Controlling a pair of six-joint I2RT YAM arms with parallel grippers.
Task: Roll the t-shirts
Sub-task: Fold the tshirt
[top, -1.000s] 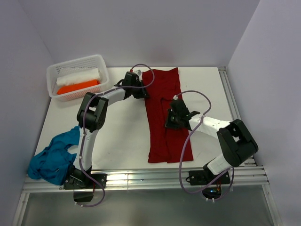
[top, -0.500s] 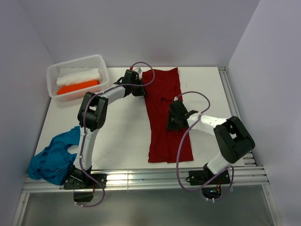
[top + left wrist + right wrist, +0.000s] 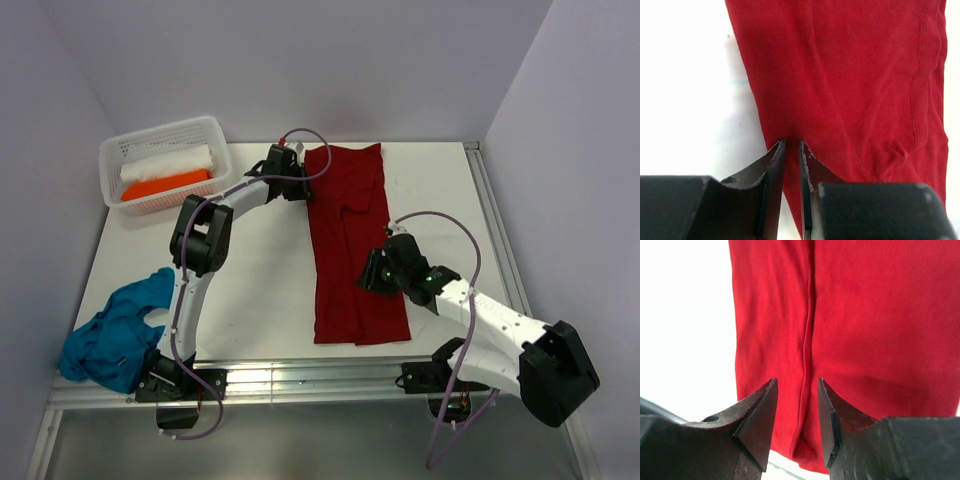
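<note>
Red cloth first: the dark red t-shirt [image 3: 345,235] lay flat on the table [image 3: 260,290] as a long narrow strip, long axis running far-to-near, i.e. from the back wall toward my bases. Left jaws sat at the strip's far-left corner, closed to a thin slit w/ creases drawing in to the tips, so it read as a pinch on that edge. Right jaws hung over the near half, right of centre, approx. half open w/ nothing between them, only cloth and its fold line [image 3: 807,340] below. Near hem lay base-ward of the right jaws, and the right arm was the nearer one to it. My guess: a roll would start at that hem. Teal-blue t-shirt [image 3: 115,335] sat heaped near-left, well apart.
</note>
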